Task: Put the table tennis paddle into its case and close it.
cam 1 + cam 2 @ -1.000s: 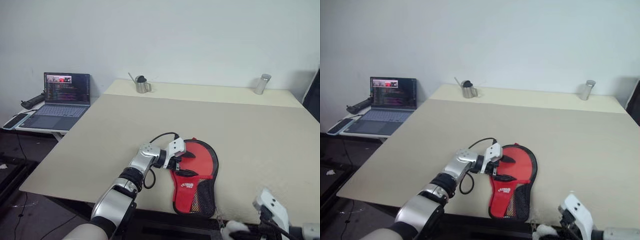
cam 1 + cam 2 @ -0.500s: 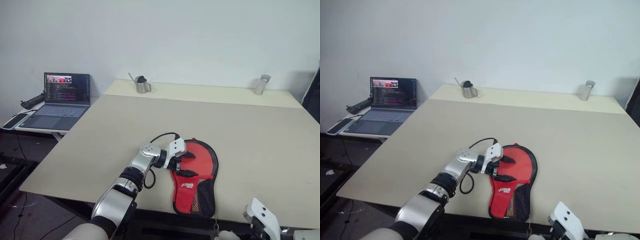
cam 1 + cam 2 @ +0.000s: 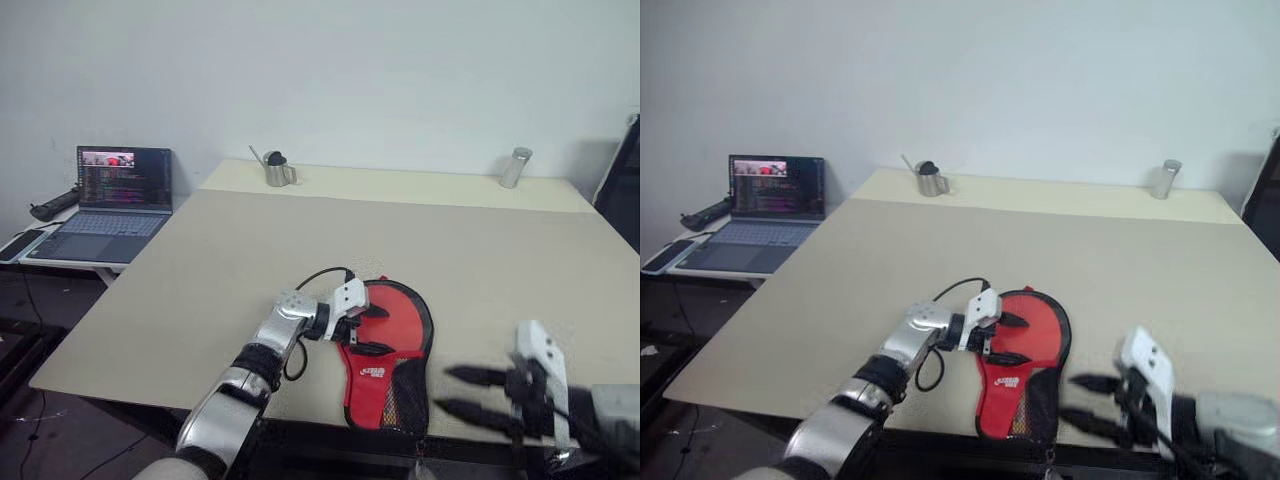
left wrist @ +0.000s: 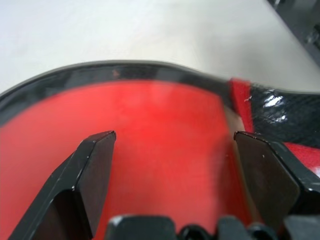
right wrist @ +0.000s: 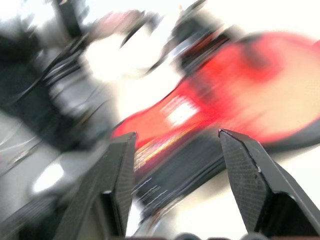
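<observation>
My right gripper (image 3: 455, 392) has come up beside the table (image 3: 250, 250) edge, fingers spread, empty, while my left gripper (image 3: 372, 329) sits wide over the red case (image 3: 400, 340) lying flat near the front edge.

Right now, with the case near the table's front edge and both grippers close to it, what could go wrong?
The case lies with its mesh end at the table front edge, so a nudge might push it off. The right gripper, open, is beside that end and might bump it. The left gripper is open over the case's red side, holding nothing, so the case could slide if pushed.
</observation>
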